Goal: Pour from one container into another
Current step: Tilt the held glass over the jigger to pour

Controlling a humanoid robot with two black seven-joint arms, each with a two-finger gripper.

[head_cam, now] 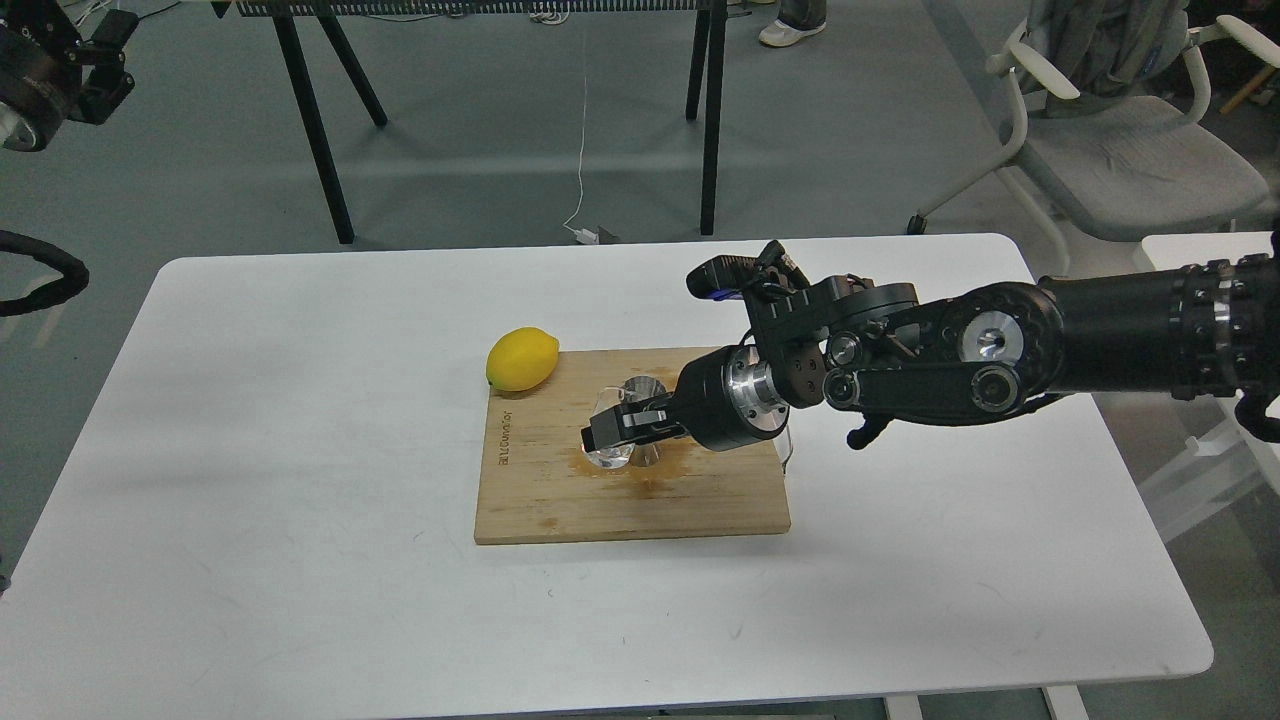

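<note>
The clear glass tumbler [606, 457] hangs tilted well above the wooden board [560, 505], with my right gripper [605, 432] shut on it. It sits just left of and in front of the steel jigger [648, 386], which stands upright on the board. My fingers and wrist cover most of the jigger, so only its top rim and part of its base show. My left gripper [95, 55] is raised at the far top left, away from the table; it is dark and its fingers cannot be told apart.
A yellow lemon [522, 358] lies at the board's back left corner. A brown wet stain [650, 482] spreads on the board around the jigger. The white table [300, 450] carries the board. A grey chair [1130, 150] and a second table [1200, 260] are to the right.
</note>
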